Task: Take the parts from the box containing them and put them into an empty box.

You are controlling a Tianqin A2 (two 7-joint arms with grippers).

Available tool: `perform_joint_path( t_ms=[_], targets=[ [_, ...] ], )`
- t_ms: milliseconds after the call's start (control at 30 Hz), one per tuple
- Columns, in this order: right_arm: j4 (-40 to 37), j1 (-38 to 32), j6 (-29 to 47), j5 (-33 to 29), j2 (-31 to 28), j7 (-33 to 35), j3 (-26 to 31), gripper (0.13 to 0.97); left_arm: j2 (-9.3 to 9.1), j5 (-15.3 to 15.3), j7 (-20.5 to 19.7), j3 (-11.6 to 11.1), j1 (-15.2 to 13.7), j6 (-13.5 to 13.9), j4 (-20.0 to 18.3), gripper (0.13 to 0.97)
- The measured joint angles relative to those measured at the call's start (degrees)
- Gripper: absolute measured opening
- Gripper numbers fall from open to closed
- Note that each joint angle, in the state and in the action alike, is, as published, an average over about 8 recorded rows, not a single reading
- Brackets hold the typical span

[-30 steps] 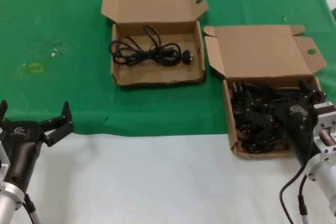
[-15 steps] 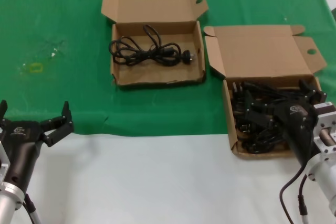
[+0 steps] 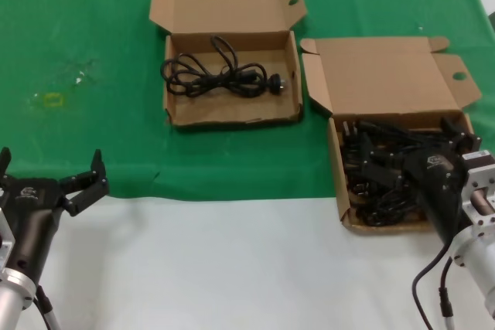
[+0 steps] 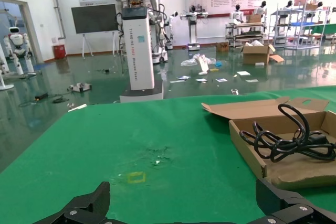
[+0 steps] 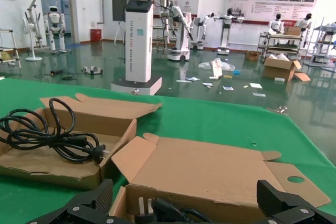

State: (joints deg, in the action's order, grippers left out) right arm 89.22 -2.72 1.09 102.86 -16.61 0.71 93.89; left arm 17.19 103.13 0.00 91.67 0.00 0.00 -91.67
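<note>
The box containing the parts (image 3: pixel 338 183), its tall lid open, stands at the right with several black power cords (image 3: pixel 387 191) piled in it. My right gripper (image 3: pixel 411 148) hangs open low over that pile; in the right wrist view, one plug (image 5: pixel 157 211) lies between its fingers (image 5: pixel 90 203), not gripped. The shorter-lidded box (image 3: pixel 232 110) at the back centre holds one looped cord (image 3: pixel 220 75), which also shows in the left wrist view (image 4: pixel 289 140) and the right wrist view (image 5: pixel 47 135). My left gripper (image 3: pixel 50 164) waits open at the near left, holding nothing.
Green cloth (image 3: pixel 93 21) covers the far part of the table and bare white tabletop (image 3: pixel 232 268) the near part. A small yellow mark (image 3: pixel 52 100) lies on the cloth at the left. The two boxes stand close together.
</note>
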Motion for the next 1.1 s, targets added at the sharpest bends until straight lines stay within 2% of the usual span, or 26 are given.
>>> perform_joint_path(
  t_ms=[1100],
  targets=[
    [0.0,0.0,0.0,0.0,0.0,0.0,0.0,0.966,0.0,0.0,0.0,0.0,0.0,0.0,0.0,0.966]
  ],
)
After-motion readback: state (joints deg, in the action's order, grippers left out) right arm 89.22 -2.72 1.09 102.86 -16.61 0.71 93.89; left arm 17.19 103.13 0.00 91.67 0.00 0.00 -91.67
